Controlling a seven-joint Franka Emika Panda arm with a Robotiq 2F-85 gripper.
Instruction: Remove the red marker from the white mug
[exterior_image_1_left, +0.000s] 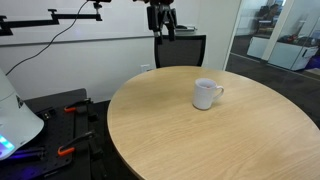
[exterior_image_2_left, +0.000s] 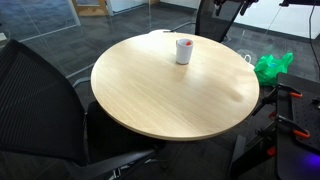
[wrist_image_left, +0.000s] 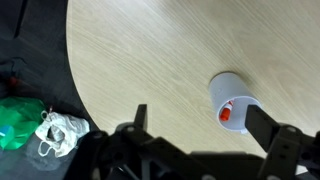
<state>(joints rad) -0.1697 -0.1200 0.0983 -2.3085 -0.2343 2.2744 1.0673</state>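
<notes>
1. The red marker (wrist_image_left: 227, 113) stood inside the white mug (wrist_image_left: 236, 99), its red end showing at the mouth in the wrist view; in an exterior view it appeared only as a red spot (exterior_image_2_left: 186, 43) at the rim
2. The white mug (exterior_image_1_left: 207, 94) stood upright on the round wooden counter (exterior_image_1_left: 190, 140), handle pointing out to one side, with bare wood all around it. In an exterior view the mug (exterior_image_2_left: 185, 50) sat close to the far edge of the counter (exterior_image_2_left: 170, 100)
3. The tool (wrist_image_left: 201, 122) hung above the counter (wrist_image_left: 140, 50) with its two fingers spread wide and nothing between them; the mug lay just beside the one finger (wrist_image_left: 264, 124), under it and not touching
4. In an exterior view the tool (exterior_image_1_left: 162, 30) hung high at the top of the picture, well apart from the mug and over the far rim of the counter
5. A black office chair (exterior_image_1_left: 180, 50) stood behind the counter below the tool, and a black mesh chair (exterior_image_2_left: 40, 100) stood at the near side in an exterior view
6. A green bag (exterior_image_2_left: 272, 67) lay on the dark floor beside the counter; the wrist view showed it (wrist_image_left: 18, 120) next to a crumpled white cloth (wrist_image_left: 62, 131)
7. A white rounded device (exterior_image_1_left: 15, 115) with a blue glow stood on a low black stand off the counter's edge, with red-handled clamps (exterior_image_1_left: 70, 110) near it
</notes>
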